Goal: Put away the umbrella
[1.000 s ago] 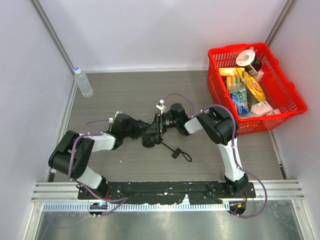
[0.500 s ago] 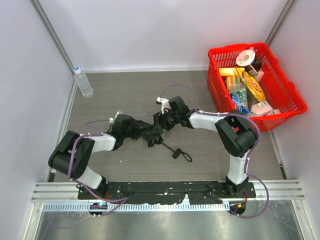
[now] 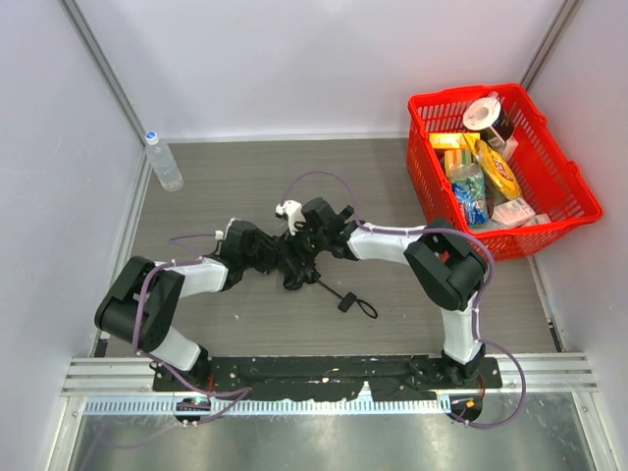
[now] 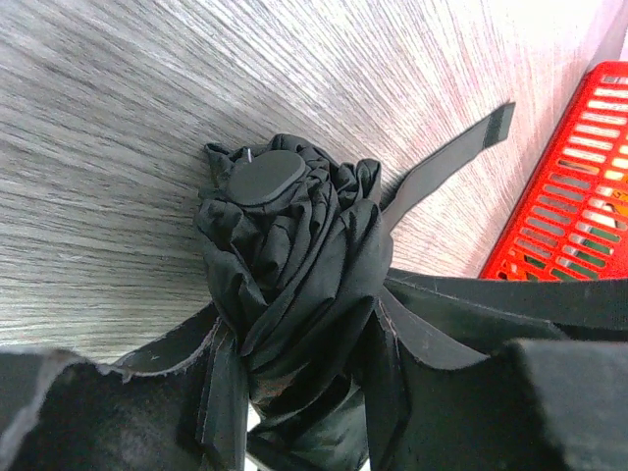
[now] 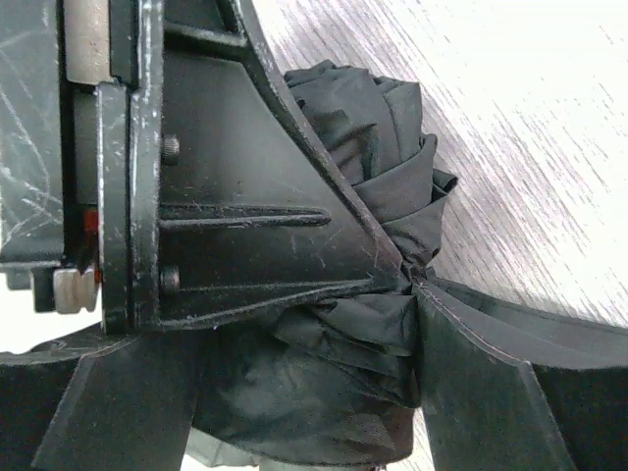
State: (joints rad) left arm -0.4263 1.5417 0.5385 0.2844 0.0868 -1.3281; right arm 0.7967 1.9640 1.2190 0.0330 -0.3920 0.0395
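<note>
The black umbrella (image 3: pixel 292 277) lies furled into a tight bundle at the middle of the table, its cord and wrist strap (image 3: pixel 351 300) trailing toward the near edge. My left gripper (image 3: pixel 277 258) comes in from the left and is shut on the umbrella (image 4: pixel 285 255), the fabric pinched between its fingers; the round end cap (image 4: pixel 265 180) points away and a flat strap (image 4: pixel 446 162) sticks out to the right. My right gripper (image 3: pixel 300 241) reaches in from the right, jaws wide and straddling the same umbrella (image 5: pixel 383 128) right beside the left gripper's finger (image 5: pixel 226 196).
A red basket (image 3: pixel 428 186) full of groceries stands at the back right and shows in the left wrist view as the red basket (image 4: pixel 579 196). A plastic water bottle (image 3: pixel 164 162) stands at the back left by the wall. White walls close in three sides.
My right gripper has opened its jaws and turned in place beside the left gripper. The left gripper has kept its hold and place.
</note>
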